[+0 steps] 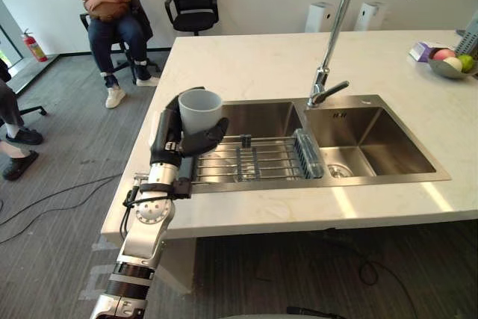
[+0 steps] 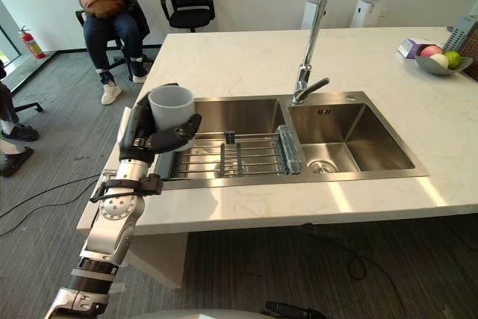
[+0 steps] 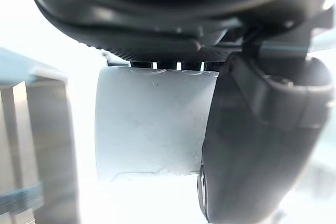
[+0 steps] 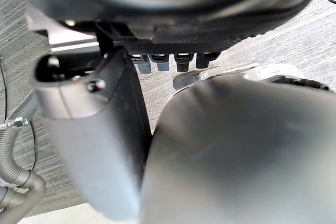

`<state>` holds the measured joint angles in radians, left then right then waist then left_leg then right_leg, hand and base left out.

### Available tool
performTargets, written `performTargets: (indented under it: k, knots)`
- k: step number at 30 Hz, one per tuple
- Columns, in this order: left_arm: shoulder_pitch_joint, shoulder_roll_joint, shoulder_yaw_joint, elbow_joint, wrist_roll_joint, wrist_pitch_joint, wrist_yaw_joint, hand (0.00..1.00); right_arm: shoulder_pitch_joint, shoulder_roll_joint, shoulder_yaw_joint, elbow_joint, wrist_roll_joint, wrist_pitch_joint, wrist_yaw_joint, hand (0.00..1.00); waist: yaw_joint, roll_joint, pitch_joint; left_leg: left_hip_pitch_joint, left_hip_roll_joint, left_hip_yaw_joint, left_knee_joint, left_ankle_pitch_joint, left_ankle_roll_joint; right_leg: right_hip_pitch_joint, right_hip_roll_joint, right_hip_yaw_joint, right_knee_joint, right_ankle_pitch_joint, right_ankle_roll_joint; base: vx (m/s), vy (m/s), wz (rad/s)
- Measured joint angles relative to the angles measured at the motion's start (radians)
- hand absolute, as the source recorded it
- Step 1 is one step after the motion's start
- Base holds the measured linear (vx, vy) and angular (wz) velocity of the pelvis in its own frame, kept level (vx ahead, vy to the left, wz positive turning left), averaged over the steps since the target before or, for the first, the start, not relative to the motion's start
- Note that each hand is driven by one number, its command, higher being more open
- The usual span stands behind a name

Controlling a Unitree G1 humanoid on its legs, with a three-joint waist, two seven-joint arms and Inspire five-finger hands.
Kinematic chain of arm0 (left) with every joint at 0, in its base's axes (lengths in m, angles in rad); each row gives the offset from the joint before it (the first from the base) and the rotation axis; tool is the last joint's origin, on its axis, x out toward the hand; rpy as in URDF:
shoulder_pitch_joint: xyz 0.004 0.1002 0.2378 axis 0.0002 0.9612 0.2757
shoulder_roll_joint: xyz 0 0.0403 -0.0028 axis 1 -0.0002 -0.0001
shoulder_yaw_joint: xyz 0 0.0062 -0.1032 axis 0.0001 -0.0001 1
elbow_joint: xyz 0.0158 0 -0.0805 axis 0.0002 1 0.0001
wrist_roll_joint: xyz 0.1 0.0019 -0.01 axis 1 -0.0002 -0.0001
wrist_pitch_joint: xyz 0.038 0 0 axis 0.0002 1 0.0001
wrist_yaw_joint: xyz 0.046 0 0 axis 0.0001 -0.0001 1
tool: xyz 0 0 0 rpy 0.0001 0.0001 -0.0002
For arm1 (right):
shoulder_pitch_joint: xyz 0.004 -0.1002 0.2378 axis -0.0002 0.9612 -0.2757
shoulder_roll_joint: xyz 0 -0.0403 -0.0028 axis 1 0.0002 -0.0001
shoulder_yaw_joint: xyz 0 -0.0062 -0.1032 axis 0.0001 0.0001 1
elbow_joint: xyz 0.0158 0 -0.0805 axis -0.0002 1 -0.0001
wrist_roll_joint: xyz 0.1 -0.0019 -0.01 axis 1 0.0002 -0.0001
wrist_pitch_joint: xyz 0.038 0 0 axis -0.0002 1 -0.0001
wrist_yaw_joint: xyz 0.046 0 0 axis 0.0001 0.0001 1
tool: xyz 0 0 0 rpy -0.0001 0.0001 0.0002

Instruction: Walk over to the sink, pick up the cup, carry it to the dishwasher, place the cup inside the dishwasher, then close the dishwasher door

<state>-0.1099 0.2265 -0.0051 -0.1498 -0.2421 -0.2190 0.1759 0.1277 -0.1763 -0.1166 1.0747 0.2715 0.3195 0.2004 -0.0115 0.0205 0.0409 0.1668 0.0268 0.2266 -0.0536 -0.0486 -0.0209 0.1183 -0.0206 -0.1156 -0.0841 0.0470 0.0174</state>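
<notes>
One white cup (image 1: 200, 112) is held upright, gripped by the left hand's (image 1: 178, 147) curled fingers (image 1: 167, 123), above the sink's (image 1: 261, 119) left end.

The silver-grey left arm (image 1: 142, 238) rises from the near left of the scene, its forearm steep and leaning slightly right, up to the near left corner of the counter. The wrist (image 1: 160, 187) is nearly straight, and above it the dark left hand (image 1: 169, 147) stands upright, palm facing right. Its fingers (image 1: 169, 116) wrap the left and far side of a white cylindrical cup (image 1: 200, 108), while the thumb (image 1: 207, 138) crosses under and in front of the cup's lower wall. The cup is held upright, mouth up. In the left wrist view the thumb (image 3: 257, 145) presses against the cup's side. The dark right hand (image 4: 84, 129) shows in its own wrist view.
</notes>
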Motion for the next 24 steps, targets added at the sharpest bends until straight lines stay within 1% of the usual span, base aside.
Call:
performTargets:
  k: [2,7,9,12,15,21,24]
  knots:
    - [0.023,-0.016,0.035,-0.086,-0.009,-0.038,0.028,0.00,0.003,0.002,-0.011,0.010,0.000,-0.004,0.000,1.00,0.011,0.000,-0.004,0.000,-0.003,-0.005,0.000,0.001,0.001,0.000,-0.002,-0.003,0.000,-0.001,0.001,0.00,0.005,0.06]
    - [0.025,-0.039,0.081,-0.180,-0.008,-0.089,0.067,0.00,0.005,0.006,-0.035,0.022,-0.002,-0.011,0.000,1.00,0.029,-0.002,-0.008,-0.008,-0.011,-0.030,-0.002,0.009,0.013,0.001,-0.010,-0.029,0.000,-0.002,-0.001,0.03,0.004,0.16]
    - [0.038,-0.054,0.117,-0.205,-0.007,-0.095,0.086,0.00,0.004,0.007,-0.036,0.025,-0.004,-0.017,0.000,1.00,0.034,-0.002,-0.008,-0.009,-0.013,-0.038,-0.002,0.008,0.014,0.001,-0.013,-0.033,0.001,-0.005,-0.001,0.02,0.002,0.08]
    - [0.054,-0.056,0.133,-0.208,-0.007,-0.095,0.093,0.00,0.003,0.007,-0.037,0.036,-0.004,-0.021,-0.001,1.00,0.043,-0.003,-0.008,-0.010,-0.015,-0.049,-0.002,0.007,0.015,0.006,-0.015,-0.044,0.001,-0.009,-0.001,-0.01,-0.009,0.09]
    - [0.064,-0.059,0.139,-0.210,-0.002,-0.095,0.109,0.00,0.003,0.006,-0.038,0.041,-0.010,-0.022,-0.003,1.00,0.051,-0.003,-0.008,-0.010,-0.015,-0.057,0.000,0.007,0.016,0.008,-0.015,-0.051,0.005,-0.013,-0.002,-0.03,-0.016,0.09]
    - [0.096,-0.060,0.157,-0.242,0.006,-0.096,0.112,0.00,0.002,0.008,-0.046,0.041,-0.030,-0.022,-0.004,1.00,0.054,-0.002,-0.008,-0.011,-0.012,-0.067,0.002,0.006,0.016,0.008,-0.014,-0.058,0.014,-0.020,-0.004,-0.03,-0.018,0.04]
    - [0.096,-0.060,0.157,-0.249,0.009,-0.107,0.121,0.00,0.001,0.010,-0.054,0.044,-0.040,-0.032,-0.010,1.00,0.058,-0.002,-0.008,-0.012,-0.013,-0.070,0.003,0.007,0.016,0.008,-0.014,-0.061,0.014,-0.021,-0.004,-0.01,-0.009,0.03]
